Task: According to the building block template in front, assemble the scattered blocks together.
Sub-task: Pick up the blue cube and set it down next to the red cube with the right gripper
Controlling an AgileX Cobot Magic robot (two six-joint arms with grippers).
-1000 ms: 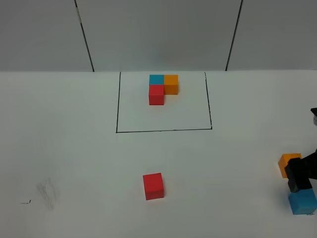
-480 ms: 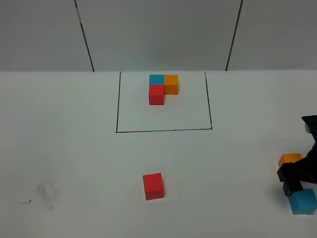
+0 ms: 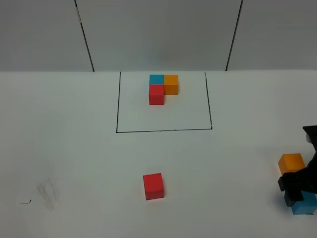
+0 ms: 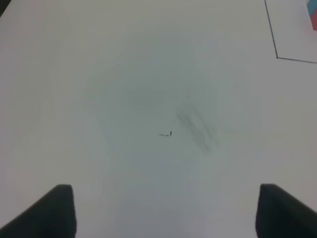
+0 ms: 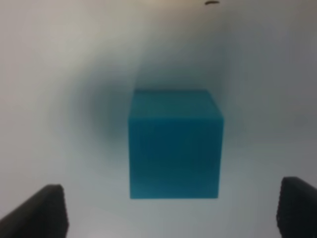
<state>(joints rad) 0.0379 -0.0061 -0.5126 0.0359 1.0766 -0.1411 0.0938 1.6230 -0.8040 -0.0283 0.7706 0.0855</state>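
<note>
The scattered red block lies alone on the tabletop, near the middle and on the near side of the black outlined rectangle. It is well apart from both end effectors. The orange block and the blue block lie near each other at the right edge.

I see the right end effector positioned over the blue block, hiding part of it, with the orange block just beyond it. In the right wrist view the fingers stand wide apart. The blue block sits centred ahead of the gap, touching neither finger.

The building block template rests inside the rectangle, toward its far side.

The left end effector is spread apart over bare tabletop and holds nothing.
</note>
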